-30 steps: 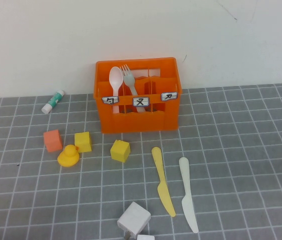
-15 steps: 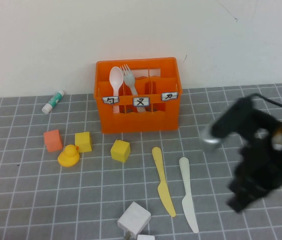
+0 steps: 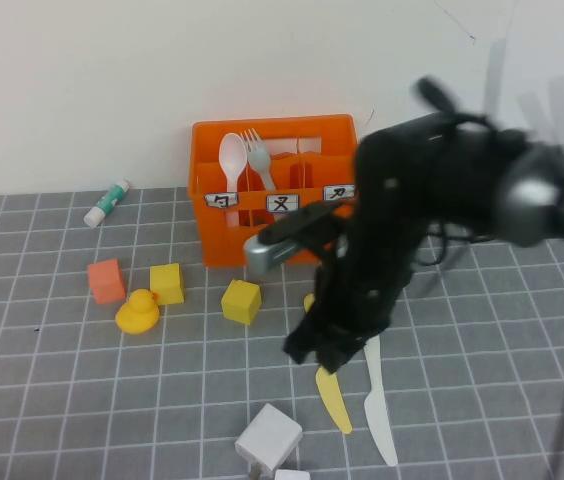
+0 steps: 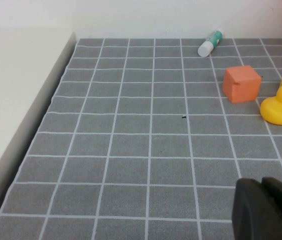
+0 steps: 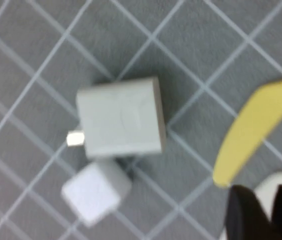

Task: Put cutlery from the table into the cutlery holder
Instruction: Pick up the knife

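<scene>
Grey gridded table (image 3: 522,330) against a white wall. Two knives, pale yellow (image 3: 334,402) and white (image 3: 377,415), are lying side by side; the right gripper (image 3: 322,350), state indeterminate, is hovering above and risks snagging both. The left gripper (image 4: 268,210), clenched, is idling aside.

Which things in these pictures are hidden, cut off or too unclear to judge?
- High view: the right arm covers the handle of the yellow knife and the upper part of the white knife.
- High view: the right gripper is blurred by motion; its grip on anything is unclear.
- High view: the arm hides the crate's right side.
- Left wrist view: the left gripper, shut, is cut off by the edge.
</scene>
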You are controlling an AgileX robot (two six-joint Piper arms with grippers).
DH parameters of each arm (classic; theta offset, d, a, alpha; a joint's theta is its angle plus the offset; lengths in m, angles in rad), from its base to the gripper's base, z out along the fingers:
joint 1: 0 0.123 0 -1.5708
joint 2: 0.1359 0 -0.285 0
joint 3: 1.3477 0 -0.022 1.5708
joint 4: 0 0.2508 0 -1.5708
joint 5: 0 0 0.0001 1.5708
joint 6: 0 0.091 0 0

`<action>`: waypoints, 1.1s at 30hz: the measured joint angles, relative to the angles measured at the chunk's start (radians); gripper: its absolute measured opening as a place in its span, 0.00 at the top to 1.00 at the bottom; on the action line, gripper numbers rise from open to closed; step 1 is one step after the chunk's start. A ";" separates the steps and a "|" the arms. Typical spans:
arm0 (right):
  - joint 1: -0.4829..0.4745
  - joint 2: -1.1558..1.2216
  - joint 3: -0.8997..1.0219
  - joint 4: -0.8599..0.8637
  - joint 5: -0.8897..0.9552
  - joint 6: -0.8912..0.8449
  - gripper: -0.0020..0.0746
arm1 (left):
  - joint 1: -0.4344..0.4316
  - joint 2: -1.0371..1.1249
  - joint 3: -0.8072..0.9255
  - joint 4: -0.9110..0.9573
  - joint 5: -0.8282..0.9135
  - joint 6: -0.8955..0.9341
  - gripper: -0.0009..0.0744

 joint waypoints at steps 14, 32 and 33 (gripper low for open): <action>0.002 0.291 -0.266 -0.192 0.013 0.289 0.44 | 0.000 0.000 0.000 0.000 0.000 0.000 0.99; 0.000 0.362 -0.298 -0.175 -0.079 0.345 0.51 | 0.000 0.000 0.000 -0.001 0.000 0.000 0.99; 0.000 0.363 -0.298 -0.182 -0.078 0.345 0.54 | 0.000 0.000 0.000 -0.001 0.000 0.000 0.99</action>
